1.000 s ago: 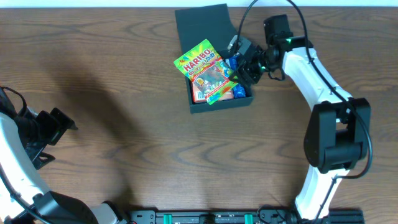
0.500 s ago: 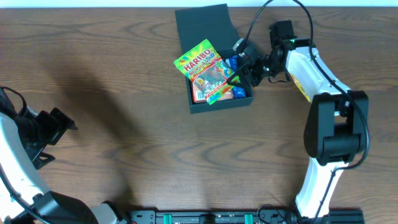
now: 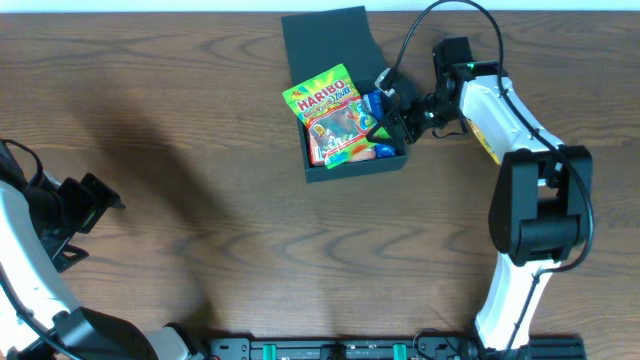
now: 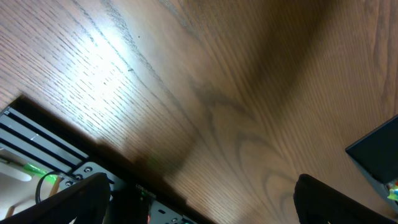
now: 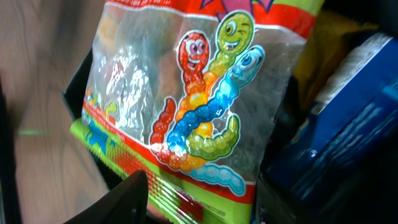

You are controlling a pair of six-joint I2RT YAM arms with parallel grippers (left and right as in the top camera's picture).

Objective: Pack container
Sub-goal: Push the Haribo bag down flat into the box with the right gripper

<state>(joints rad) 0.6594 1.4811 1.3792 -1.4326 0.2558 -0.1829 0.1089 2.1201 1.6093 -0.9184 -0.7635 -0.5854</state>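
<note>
The container [image 3: 355, 170] is a dark square box at the back centre of the table, its flap lid [image 3: 322, 35] standing open behind it. A green Haribo gummy bag [image 3: 328, 112] lies tilted on top of the packed things. A blue packet [image 3: 376, 102] sits at the box's right side. My right gripper [image 3: 387, 124] is open at the box's right edge. In the right wrist view its fingers [image 5: 199, 205] straddle the bag's lower edge [image 5: 186, 93], with the blue packet [image 5: 348, 124] to the right. My left gripper [image 3: 95, 205] is open and empty at the far left.
The left wrist view shows bare wooden table, the table's front rail, and a corner of the container [image 4: 379, 149] at the right. The right arm's cable loops above the box's right side [image 3: 440, 15].
The Haribo bag has shifted slightly right and settled further into the box. The right gripper has moved a little right and toward the front. The left arm has not moved.
</note>
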